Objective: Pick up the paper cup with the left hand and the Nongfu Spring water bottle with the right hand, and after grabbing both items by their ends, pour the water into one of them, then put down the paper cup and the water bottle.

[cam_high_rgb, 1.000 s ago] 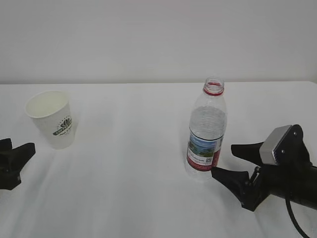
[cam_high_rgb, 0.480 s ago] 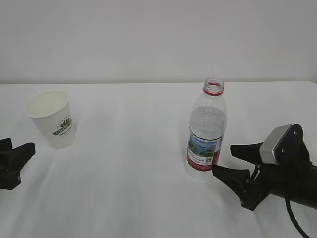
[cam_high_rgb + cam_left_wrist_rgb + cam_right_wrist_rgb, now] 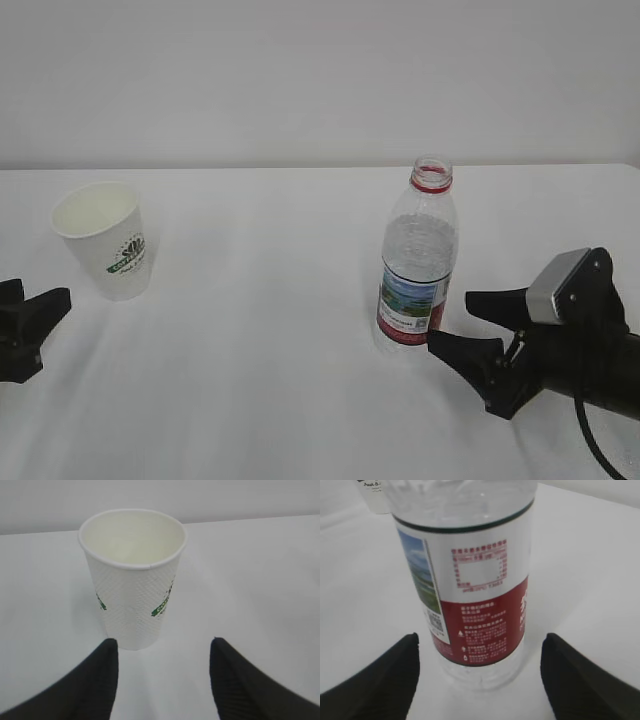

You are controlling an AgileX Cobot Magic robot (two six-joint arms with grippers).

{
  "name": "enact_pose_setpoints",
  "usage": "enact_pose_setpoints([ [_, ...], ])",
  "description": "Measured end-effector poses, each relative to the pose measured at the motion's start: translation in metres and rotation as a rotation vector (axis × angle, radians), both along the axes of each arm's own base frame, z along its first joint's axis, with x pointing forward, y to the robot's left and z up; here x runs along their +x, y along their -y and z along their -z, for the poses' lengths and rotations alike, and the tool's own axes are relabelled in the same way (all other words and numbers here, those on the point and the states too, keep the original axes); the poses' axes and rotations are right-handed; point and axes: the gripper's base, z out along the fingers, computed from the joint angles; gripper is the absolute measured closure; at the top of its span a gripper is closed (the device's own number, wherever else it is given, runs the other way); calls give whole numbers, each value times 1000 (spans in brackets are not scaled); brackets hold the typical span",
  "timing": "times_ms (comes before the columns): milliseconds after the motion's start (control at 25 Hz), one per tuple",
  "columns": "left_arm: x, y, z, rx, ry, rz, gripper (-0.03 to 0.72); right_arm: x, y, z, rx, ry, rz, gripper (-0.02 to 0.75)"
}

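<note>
the paper cup [image 3: 103, 239], white with a green logo, stands upright at left; the capless nongfu spring water bottle [image 3: 417, 265] stands mid-right. the left hand [image 3: 162, 677] and right hand [image 3: 462, 322] gape empty just short of them on the open white table [image 3: 270, 330].

Bright, even, diffuse light; faint soft shadows; wrist views look slightly soft, perhaps unfocused.

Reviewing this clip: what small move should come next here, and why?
Probably both tools should ease forward. The left tool stands open just short of the upright paper cup, and the right tool stands open with the water bottle centred ahead, not yet between its fingers. Neither touches yet.
</note>
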Motion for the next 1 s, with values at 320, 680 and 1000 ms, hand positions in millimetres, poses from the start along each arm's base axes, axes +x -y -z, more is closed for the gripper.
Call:
enact_pose_setpoints([
  [320, 0, 0, 0, 0, 0, 0, 257, 16, -4, -7, 51, 16, -21, 66],
  [680, 0, 0, 0, 0, 0, 0, 257, 24, -9, -12, 85, 12, -77, 63],
  [1000, 0, 0, 0, 0, 0, 0, 257, 33, -17, -17, 86, 54, -115, 63],
])
